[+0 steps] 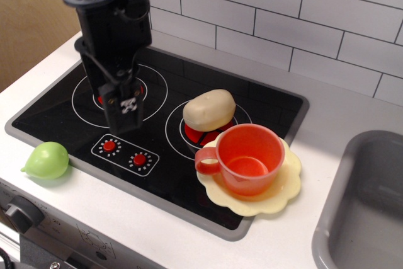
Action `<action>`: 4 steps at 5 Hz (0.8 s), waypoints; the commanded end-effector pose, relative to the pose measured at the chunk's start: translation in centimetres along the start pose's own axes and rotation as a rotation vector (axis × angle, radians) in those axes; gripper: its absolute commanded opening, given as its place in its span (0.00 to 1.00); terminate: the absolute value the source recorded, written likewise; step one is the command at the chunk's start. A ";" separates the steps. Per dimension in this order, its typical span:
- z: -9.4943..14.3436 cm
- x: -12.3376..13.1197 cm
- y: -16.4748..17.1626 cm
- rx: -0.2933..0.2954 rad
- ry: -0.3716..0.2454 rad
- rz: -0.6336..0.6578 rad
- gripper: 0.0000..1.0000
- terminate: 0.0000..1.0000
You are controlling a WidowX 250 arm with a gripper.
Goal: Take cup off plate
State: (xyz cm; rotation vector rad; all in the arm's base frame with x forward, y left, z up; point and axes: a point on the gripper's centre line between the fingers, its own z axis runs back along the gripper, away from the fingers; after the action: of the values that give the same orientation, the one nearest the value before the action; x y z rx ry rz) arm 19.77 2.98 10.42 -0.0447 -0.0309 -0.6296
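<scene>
The orange-red toy cup point(249, 159) stands upright on the pale yellow scalloped plate point(287, 188) at the front right corner of the black toy hob. The cup's loop handle points left. My black gripper point(118, 110) hangs over the left burner, well to the left of the cup and touching neither cup nor plate. Its fingers point(128, 113) point down, look apart and hold nothing.
A beige potato toy point(209, 109) lies on the right burner, just behind the plate. A green pear-like toy point(46, 160) lies on the white counter at front left. A grey sink point(371, 206) is at the right. A white tiled wall stands behind.
</scene>
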 end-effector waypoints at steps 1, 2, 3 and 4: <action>-0.6 0.9 -2.1 0.043 -0.068 -0.092 1.00 0.00; -1.3 1.8 -2.9 0.047 -0.069 -0.106 1.00 0.00; -2.2 2.7 -3.7 0.042 -0.062 -0.125 1.00 0.00; -2.6 3.3 -4.6 0.036 -0.068 -0.145 1.00 0.00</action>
State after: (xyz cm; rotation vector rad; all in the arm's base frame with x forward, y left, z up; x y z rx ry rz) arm 20.16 -3.51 7.60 -0.0321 -0.0974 -0.7746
